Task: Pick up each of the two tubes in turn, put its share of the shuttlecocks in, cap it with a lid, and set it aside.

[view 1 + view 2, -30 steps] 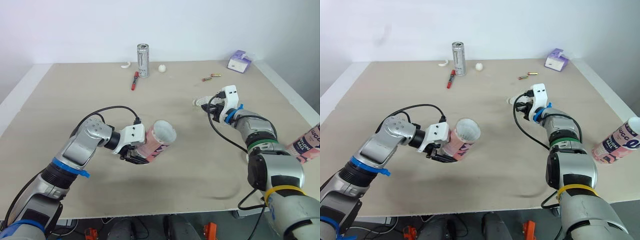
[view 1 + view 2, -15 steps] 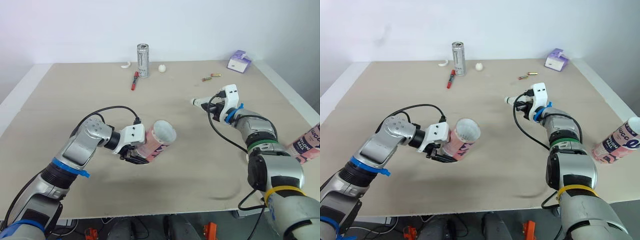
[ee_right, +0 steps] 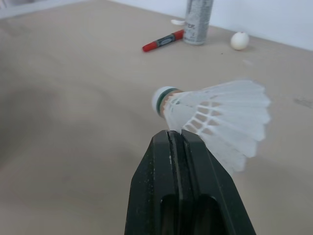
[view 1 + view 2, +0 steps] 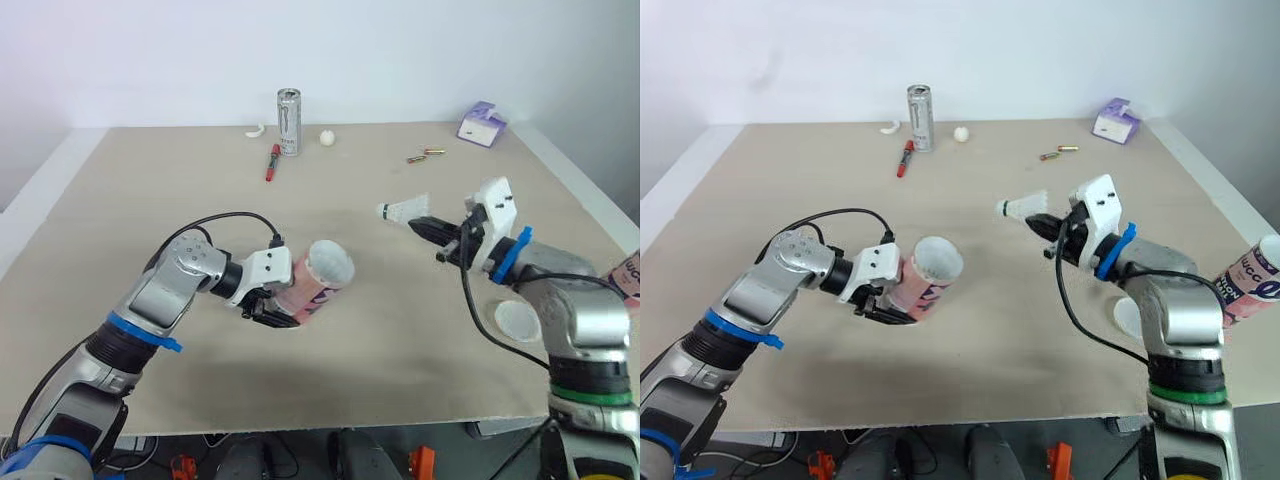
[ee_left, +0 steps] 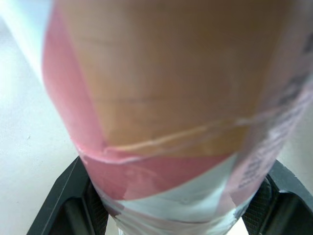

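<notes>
Pinching shuttlecock [image 3: 215,117] feathers: right end effector [image 3: 177,133]

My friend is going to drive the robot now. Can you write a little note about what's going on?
Left gripper: shut on the pink tube, held tilted, open mouth facing the right arm.
Right gripper: shut on a shuttlecock, raised off the table, not yet at the tube.
White lid lies on the table by the right arm; second tube is off to the right.
Left to do: insert shuttlecock, cap, set aside.
</notes>
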